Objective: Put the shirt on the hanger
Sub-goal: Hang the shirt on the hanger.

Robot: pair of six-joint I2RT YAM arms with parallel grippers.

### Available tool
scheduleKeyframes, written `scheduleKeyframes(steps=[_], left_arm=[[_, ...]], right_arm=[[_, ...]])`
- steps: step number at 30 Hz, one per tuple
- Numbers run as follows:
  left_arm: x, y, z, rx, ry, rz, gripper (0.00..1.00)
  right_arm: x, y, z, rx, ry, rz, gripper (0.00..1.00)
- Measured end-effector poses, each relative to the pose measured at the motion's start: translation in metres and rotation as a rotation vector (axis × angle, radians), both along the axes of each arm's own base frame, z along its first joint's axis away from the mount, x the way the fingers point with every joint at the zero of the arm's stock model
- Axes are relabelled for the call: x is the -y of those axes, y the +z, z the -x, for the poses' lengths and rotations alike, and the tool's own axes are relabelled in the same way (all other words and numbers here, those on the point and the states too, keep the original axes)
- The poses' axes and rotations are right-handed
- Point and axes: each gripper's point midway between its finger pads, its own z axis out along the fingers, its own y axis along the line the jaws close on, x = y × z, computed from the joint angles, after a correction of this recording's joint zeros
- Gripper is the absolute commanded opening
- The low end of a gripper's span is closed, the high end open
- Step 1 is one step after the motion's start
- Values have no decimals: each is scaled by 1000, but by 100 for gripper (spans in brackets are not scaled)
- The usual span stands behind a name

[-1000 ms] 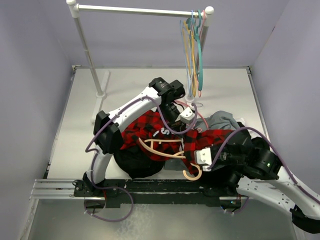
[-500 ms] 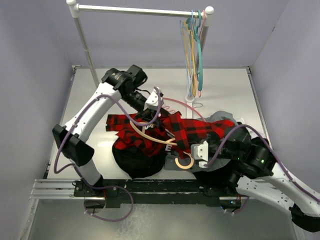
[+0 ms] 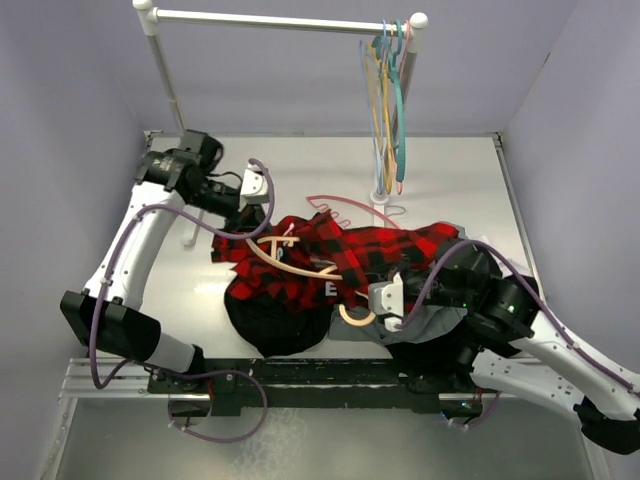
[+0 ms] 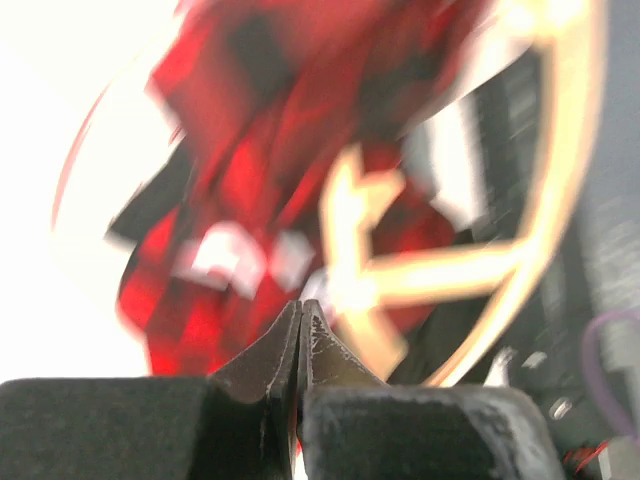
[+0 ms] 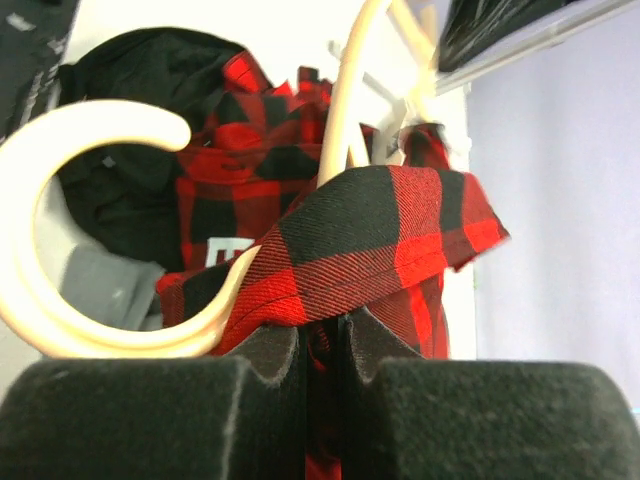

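Note:
The red-and-black plaid shirt (image 3: 390, 250) lies spread across the middle of the table, mostly under the tan hanger (image 3: 285, 268). The hanger's hook (image 3: 352, 316) pokes out at the shirt's near edge. My right gripper (image 3: 385, 298) is beside that hook. In the right wrist view, my right gripper (image 5: 322, 335) is shut on a fold of the shirt (image 5: 360, 230), and the hanger's hook (image 5: 60, 210) curls at the left. My left gripper (image 3: 250, 200) hangs above the shirt's far left corner. In the blurred left wrist view, my left gripper (image 4: 300, 308) is shut with nothing seen between its tips.
A white rack (image 3: 280, 20) stands at the back, with several coloured hangers (image 3: 388, 100) at its right end. A pink hanger (image 3: 350, 205) lies on the table behind the shirt. A black garment (image 3: 265, 322) and a grey garment (image 3: 440, 315) lie under the shirt's near side.
My left arm swung from the shirt's middle out to the far left. The shirt now lies stretched wider along the hanger. My right gripper shifted left, keeping its hold on the cloth.

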Motion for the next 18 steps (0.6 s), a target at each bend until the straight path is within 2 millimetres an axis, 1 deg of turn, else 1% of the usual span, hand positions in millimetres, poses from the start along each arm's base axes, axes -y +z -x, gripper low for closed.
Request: scheduleKeyframes(steps=[1, 2, 3, 4, 6, 8, 9, 13, 14, 15, 16, 17, 18], left_arm=[[-10, -3, -5, 3, 36, -13, 0], [-32, -12, -18, 23, 114, -66, 0], [-47, -18, -28, 34, 168, -99, 0], [-69, -26, -40, 34, 241, -133, 0], [-95, -39, -51, 28, 323, -187, 0], [-112, -45, -54, 22, 368, -222, 0], [-117, -46, -56, 25, 381, -228, 0], [-132, -43, -54, 17, 422, -222, 0], [-134, -40, -51, 12, 427, -210, 16], [-134, -38, -50, 12, 421, -197, 36], [-132, -33, -47, 20, 404, -175, 53], [-126, -27, -43, 22, 382, -139, 67], [-121, -22, -40, 25, 365, -104, 77]], right_arm=[[2, -1, 2, -2, 0, 4, 0], [9, -5, 7, -16, -1, 19, 0], [14, -7, 11, -21, -1, 24, 0], [19, -7, 15, -24, -1, 21, 0], [23, -5, 21, -28, 11, 7, 0], [19, -5, 26, -40, 38, -15, 0], [16, -8, 27, -48, 50, -16, 0], [-8, -36, 26, -118, 117, -8, 0], [-14, -43, 25, -133, 133, -3, 0], [-19, -47, 25, -147, 150, 4, 0], [-25, -53, 24, -163, 171, 18, 0], [-30, -59, 23, -180, 194, 37, 0], [-34, -63, 23, -189, 212, 52, 0]])
